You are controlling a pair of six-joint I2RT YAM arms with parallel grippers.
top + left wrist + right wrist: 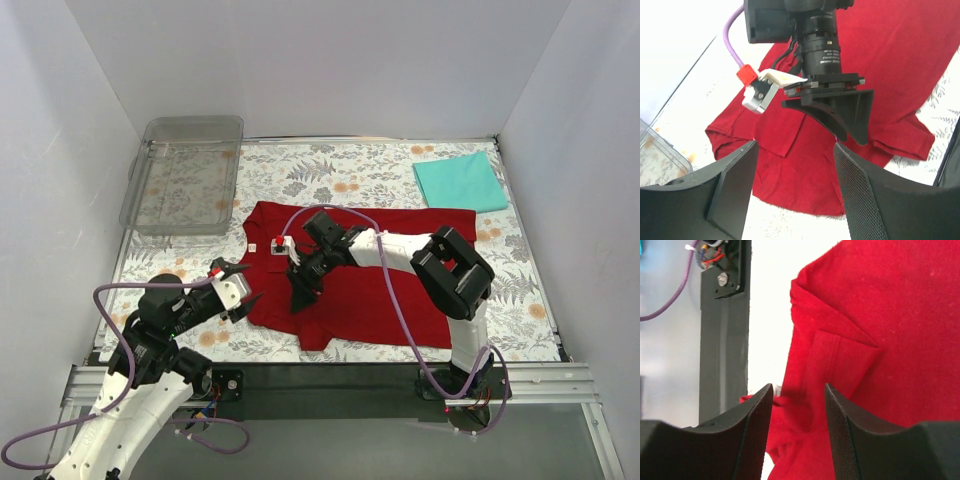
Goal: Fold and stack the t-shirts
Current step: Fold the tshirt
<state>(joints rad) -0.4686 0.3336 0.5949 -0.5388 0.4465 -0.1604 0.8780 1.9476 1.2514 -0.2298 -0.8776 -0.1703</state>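
One red shirt (400,290) beneath right pincer (303,291)

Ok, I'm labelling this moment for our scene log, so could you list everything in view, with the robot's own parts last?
dark red t-shirt: one, dark red, spread flat at the middle of the mat, under the right arm
teal t-shirt: one, teal-turquoise, folded, at the far right corner of the mat
clear plastic tray: one, transparent, far left, holding nothing visible
floral mat: one, white with grey leaves and orange flowers, covering the table top
purple cables: two, purple, one along each arm
left arm: one, white and black, near left, at the shirt's left edge
right arm: one, white and black, reaching left across the shirt
left pincer: one, black, open, beside the shirt
right pincer: one, black, open, over a red sleeve
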